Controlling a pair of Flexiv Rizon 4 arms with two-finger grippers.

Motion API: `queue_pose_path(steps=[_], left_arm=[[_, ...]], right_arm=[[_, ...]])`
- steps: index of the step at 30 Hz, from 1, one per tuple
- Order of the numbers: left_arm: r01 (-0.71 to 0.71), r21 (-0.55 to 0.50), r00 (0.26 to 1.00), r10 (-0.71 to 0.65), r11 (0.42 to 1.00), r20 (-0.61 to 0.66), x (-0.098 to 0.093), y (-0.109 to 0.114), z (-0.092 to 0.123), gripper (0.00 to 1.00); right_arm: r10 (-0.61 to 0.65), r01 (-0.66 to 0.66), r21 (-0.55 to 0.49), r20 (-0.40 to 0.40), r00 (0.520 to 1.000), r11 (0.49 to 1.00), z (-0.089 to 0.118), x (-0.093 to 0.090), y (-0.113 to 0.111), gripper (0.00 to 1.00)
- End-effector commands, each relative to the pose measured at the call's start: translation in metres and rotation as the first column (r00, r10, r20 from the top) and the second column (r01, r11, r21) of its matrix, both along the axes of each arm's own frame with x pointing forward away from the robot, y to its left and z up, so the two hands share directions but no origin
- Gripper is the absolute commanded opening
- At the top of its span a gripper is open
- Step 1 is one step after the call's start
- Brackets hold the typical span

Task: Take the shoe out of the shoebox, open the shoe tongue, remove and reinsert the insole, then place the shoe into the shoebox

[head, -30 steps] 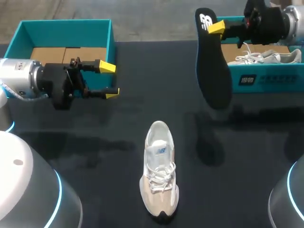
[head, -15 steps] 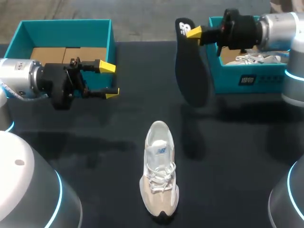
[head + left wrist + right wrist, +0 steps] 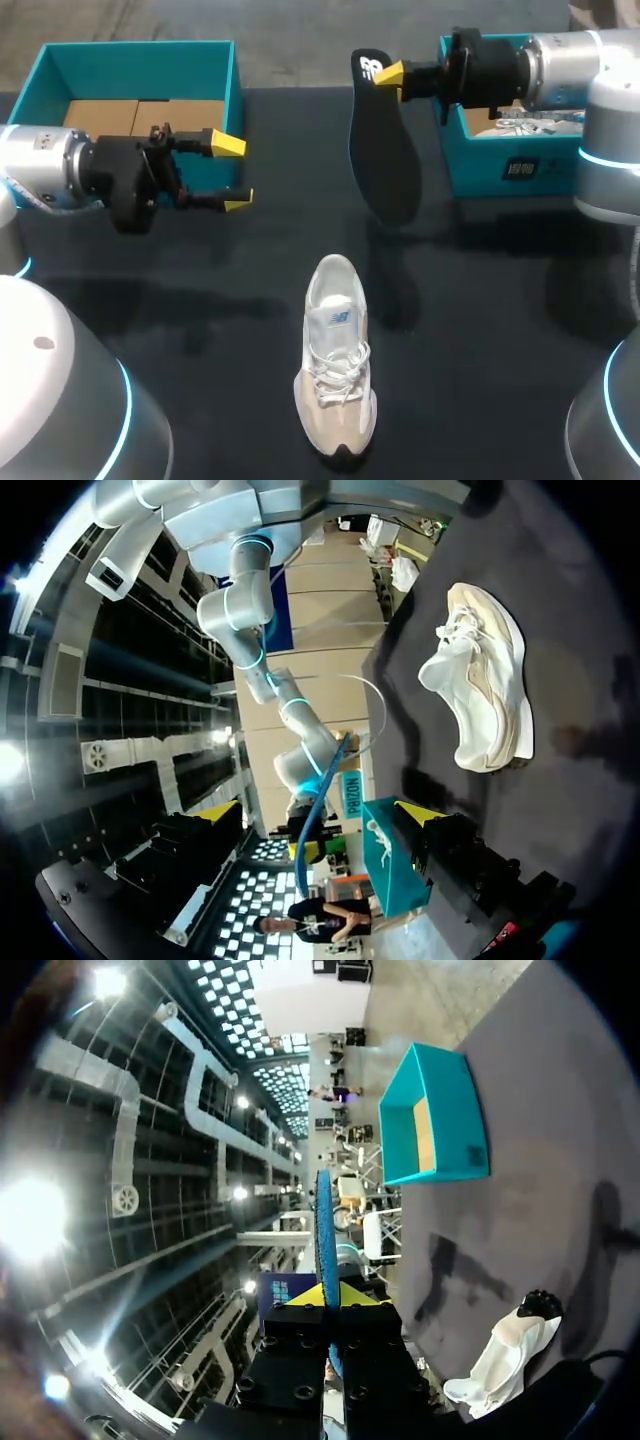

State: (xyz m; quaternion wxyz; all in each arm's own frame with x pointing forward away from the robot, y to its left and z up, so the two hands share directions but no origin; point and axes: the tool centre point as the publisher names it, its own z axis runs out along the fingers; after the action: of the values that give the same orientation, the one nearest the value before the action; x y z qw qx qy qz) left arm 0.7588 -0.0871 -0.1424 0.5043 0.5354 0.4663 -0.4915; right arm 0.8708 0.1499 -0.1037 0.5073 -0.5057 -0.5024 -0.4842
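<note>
1 shoe (image 3: pixel 335 370) sits closest to the camera on the dark table (image 3: pixel 200 330), upright on its sole, toe toward the near edge and heel opening toward the far side. Nothing is touching it. My guess is it's light with a soft upper, so it'll skate on the table if anything gets shoved into it. I'd pin it at the heel collar or the side of the upper before feeding anything back in.

A bit further back, the left fingers (image 3: pixel 228 145) hang above the table near the front corner of the left shoebox (image 3: pixel 140 50). They're spread wide with nothing between them, well apart from the shoe.

Past the shoe and slightly right, the insole (image 3: pixel 382 150) hangs in the air, well above the table. The right fingers (image 3: pixel 388 72) are clamped tight on its narrow top end from 2 sides, and the right wrist view shows it edge-on between the yellow tips. The wide forefoot end dangles free.

It looks thin and foamy, so I'd expect it to be very light and floppy, and likely to buckle if pushed hard. The heel-end pinch seems right for sliding it in toe first. It'll want a shallow angle along the shoe's length.

Farthest away are the 2 teal boxes. The left one shows only its brown floor, and the right shoebox (image 3: pixel 520 170) has another shoe (image 3: pixel 540 118) lying in it.
</note>
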Motion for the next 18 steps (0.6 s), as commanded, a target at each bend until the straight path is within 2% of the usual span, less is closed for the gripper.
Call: queue_pose_path(steps=[1,7,18], left_arm=[[-0.01,-0.008,1.0,0.01,1.0,0.012,0.005,-0.016,-0.007,1.0],[-0.016,-0.012,0.999,0.016,1.0,0.034,0.007,-0.032,-0.007,1.0],[-0.033,-0.024,0.998,0.035,0.999,0.058,0.015,-0.058,-0.012,1.0]], right_arm=[[-0.002,0.002,-0.002,0.0,1.0,1.0,0.0,-0.001,0.0,0.0],[0.007,-0.009,-0.021,-0.081,0.997,1.0,-0.019,0.001,0.023,0.0],[-0.056,0.056,-0.001,-0.148,0.987,0.998,-0.04,-0.004,0.036,0.0]])
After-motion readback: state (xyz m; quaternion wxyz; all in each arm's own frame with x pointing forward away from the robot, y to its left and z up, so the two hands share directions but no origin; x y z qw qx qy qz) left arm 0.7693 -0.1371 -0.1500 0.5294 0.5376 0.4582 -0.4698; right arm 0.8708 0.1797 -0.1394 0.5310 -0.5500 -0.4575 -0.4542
